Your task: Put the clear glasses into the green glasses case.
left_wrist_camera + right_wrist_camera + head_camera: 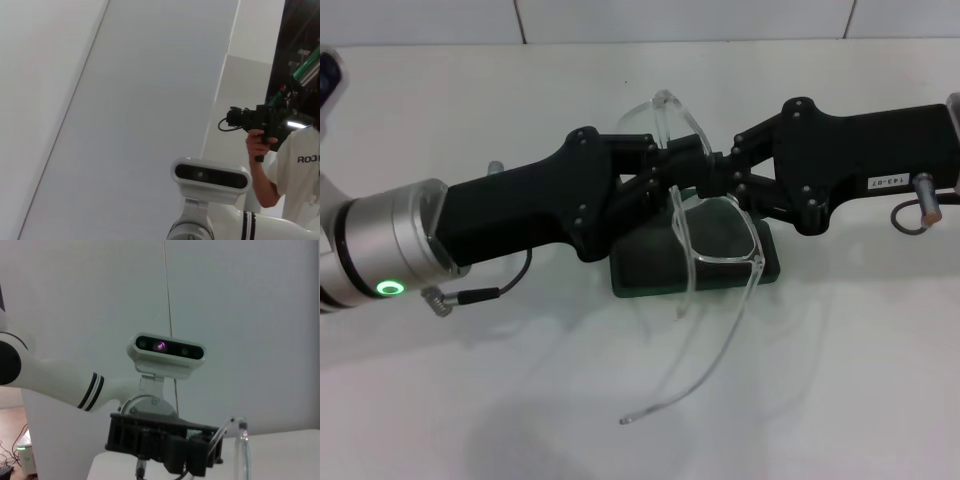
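White tabletop (840, 380) fills most of the head view, with a pale tiled wall (680, 20) along the top edge. Near the middle of the frame sits the green glasses case (650, 268), dark and closed as far as I can see, lying flat on the table. Above it the two black grippers meet tip to tip: the left gripper (670, 172) reaches in from the left edge, its silver wrist showing a green ring light (389, 288), and the right gripper (722, 172) reaches in from the right. Both are clamped on the clear glasses (720, 240) around the middle of the frame, one lens tilted up toward the top centre, the other hanging over the case, with the long thin temples trailing down toward the bottom centre, apart from the case. In the right wrist view the left gripper (165, 445) shows low in the frame, the glasses (240, 440) beside it, and the left arm's wrist camera (167, 355) above. The left wrist view shows the right arm's wrist camera (210, 177) and a person (290, 165) holding a camera at the right edge.
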Controlling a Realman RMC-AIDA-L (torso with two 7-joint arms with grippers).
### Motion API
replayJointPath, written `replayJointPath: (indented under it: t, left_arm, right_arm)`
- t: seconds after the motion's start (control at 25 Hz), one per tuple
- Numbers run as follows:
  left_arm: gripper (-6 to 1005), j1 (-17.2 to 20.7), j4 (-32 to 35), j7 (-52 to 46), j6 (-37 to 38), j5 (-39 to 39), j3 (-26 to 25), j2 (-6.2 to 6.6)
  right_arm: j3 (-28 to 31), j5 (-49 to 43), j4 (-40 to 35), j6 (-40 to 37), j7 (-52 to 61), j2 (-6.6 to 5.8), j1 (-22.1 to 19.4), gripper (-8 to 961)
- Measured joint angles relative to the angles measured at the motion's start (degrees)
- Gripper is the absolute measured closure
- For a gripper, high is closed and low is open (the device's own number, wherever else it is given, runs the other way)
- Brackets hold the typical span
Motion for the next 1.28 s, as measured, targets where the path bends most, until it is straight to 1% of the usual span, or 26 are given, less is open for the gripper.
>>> replayJointPath:
  t: [0.2,0.84,1.28]
  left_arm:
    - [901,-0.3,-1.5,1.1,0.0,-0.1,-0.1,0.06]
    - [902,0.7,-1.6,1.1,2.0,-1.8,-0.3,0.10]
    - [902,0.8,-2.9,2.0,1.9,-2.3,-0.3,0.01]
  right_arm:
    - [-0.6,1.1,0.1,-0.1,-0.6,0.00,-0.4,898]
    - [-0.1,1.6,3.2,0.1,-2.5,-0.02,-0.7,900]
    - [-1.3,4.8,4.5,-0.8,-4.0,0.00,-0.7,900]
